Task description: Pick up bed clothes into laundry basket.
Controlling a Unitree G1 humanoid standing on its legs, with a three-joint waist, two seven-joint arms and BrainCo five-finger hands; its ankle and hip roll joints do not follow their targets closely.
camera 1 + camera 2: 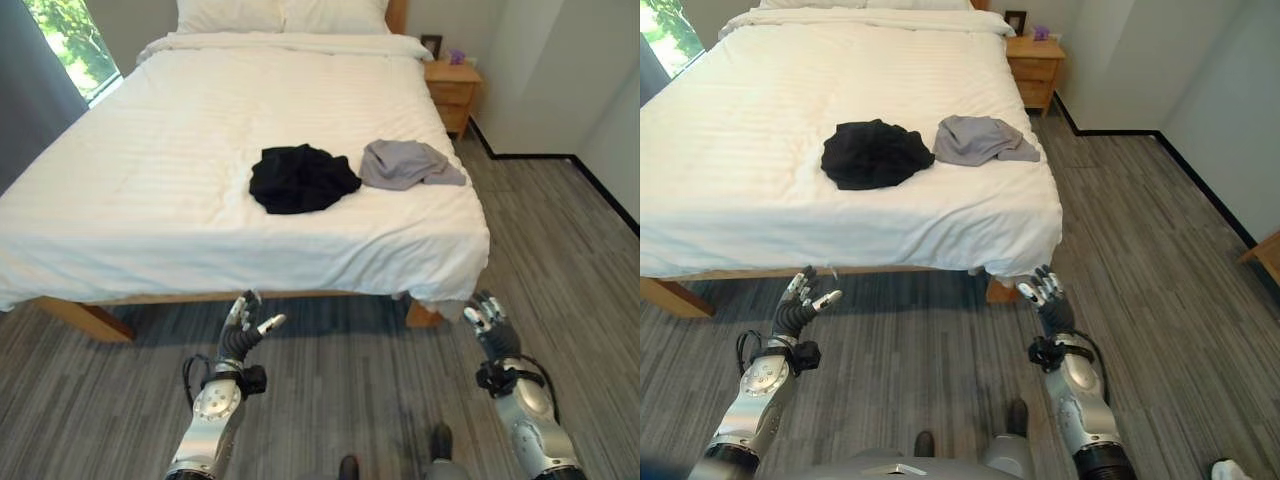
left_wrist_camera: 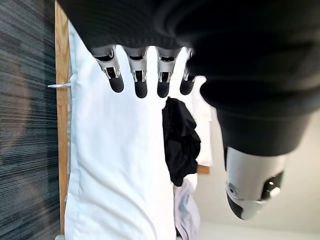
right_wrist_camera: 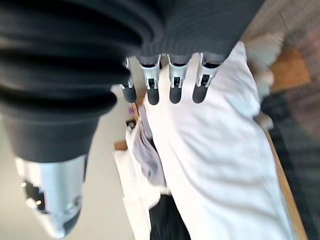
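Both hands, left hand (image 1: 243, 328) and right hand (image 1: 491, 322), hang spread and empty at the frame's bottom; it should step closer, then pinch the black garment (image 1: 301, 177) mid-frame first.

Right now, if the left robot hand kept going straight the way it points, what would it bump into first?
Probably the white bed: the left robot hand points at its overhanging sheet. The black clothes lie farther back on top. Depth is hard to judge.

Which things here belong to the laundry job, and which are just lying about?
Job:
black garment on the bed
grey garment beside it
left hand, open
right hand, open

Not part of it:
bed
pillows
nightstand
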